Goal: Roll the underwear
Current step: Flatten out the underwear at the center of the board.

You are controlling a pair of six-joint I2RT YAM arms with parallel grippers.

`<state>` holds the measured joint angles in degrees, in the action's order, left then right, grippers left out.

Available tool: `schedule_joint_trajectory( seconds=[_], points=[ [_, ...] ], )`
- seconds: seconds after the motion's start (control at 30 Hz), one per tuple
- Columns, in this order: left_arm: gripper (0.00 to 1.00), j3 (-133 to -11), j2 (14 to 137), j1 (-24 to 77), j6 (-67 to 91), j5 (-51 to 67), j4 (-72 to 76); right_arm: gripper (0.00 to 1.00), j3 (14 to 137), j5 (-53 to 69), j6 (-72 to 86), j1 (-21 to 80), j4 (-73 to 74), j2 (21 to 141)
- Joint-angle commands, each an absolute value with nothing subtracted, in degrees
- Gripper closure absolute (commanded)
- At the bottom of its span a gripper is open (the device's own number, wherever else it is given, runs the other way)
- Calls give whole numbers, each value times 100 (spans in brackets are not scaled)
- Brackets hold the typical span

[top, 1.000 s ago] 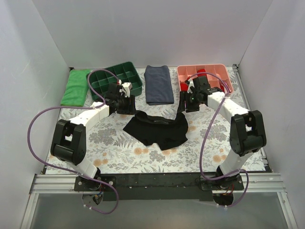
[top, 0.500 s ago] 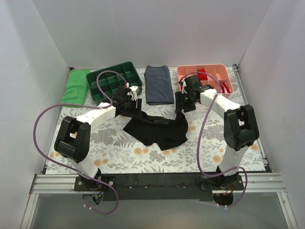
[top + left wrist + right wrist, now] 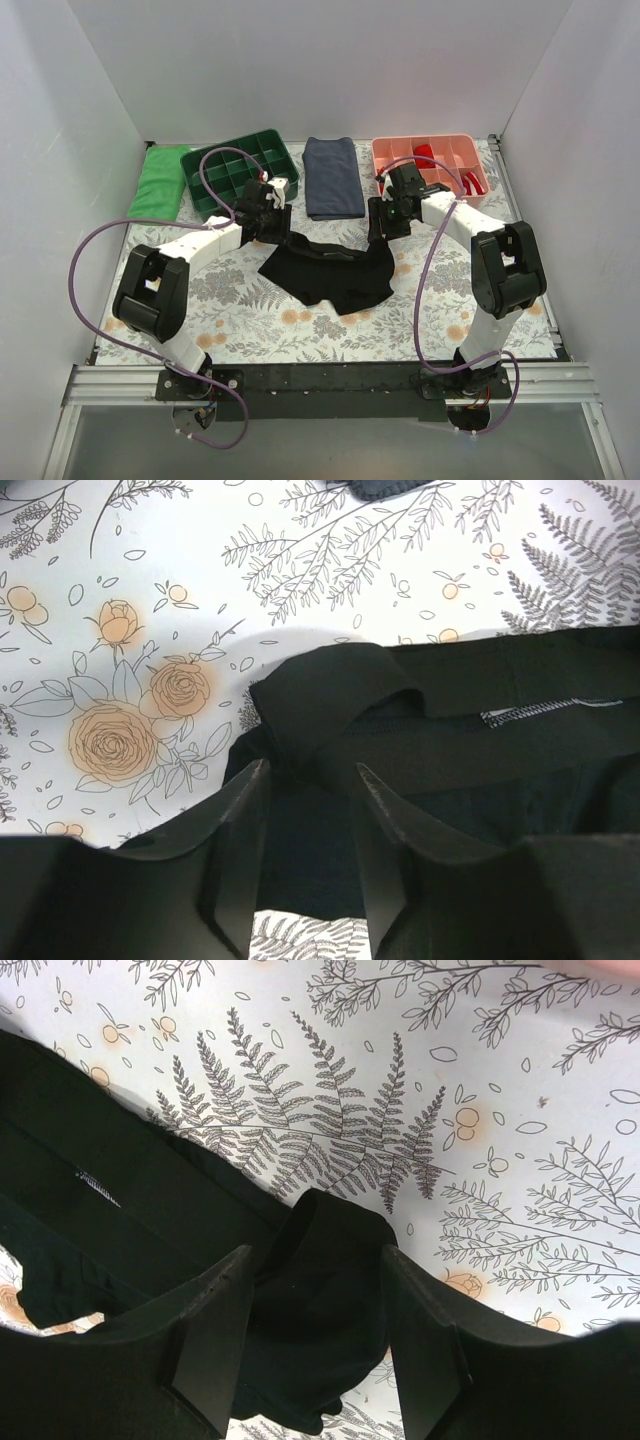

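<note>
The underwear point(image 3: 335, 270) lies spread mostly flat on the table point(image 3: 230, 305), with its waistband edge under both arms. The left end effector point(image 3: 312, 770) has its fingers apart, and a doubled fold of waistband sits between and just ahead of them. The right end effector point(image 3: 315, 1252) is likewise spread wide around a bunched corner. The fabric looks light, limp and stretchy, so it will likely sag and slip unless it is pinched at the thicker banded corners directly between each pair of fingers.
</note>
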<state>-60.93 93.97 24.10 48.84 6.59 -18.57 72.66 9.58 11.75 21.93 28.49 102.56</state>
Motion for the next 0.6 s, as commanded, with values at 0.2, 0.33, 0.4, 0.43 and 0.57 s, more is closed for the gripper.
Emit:
schedule_joint_trajectory(
  seconds=[0.2,0.33,0.4,0.43,0.57],
  points=[
    [75,-6319,9615,2399,4895,492,-1644,46,7734,861,1046,2189,2856,10503],
    [81,-6372,9686,2399,4904,536,-1626,53,7822,853,1037,2197,2962,10643],
    [83,-6424,9712,2399,4922,545,-1626,67,7805,818,1046,2189,2944,10635],
    [85,-6442,9721,2399,4931,554,-1635,72,7787,809,1046,2188,2927,10626],
    [96,-6495,9773,2399,4939,554,-1696,95,7778,756,1028,2189,2909,10573]
  ],
)
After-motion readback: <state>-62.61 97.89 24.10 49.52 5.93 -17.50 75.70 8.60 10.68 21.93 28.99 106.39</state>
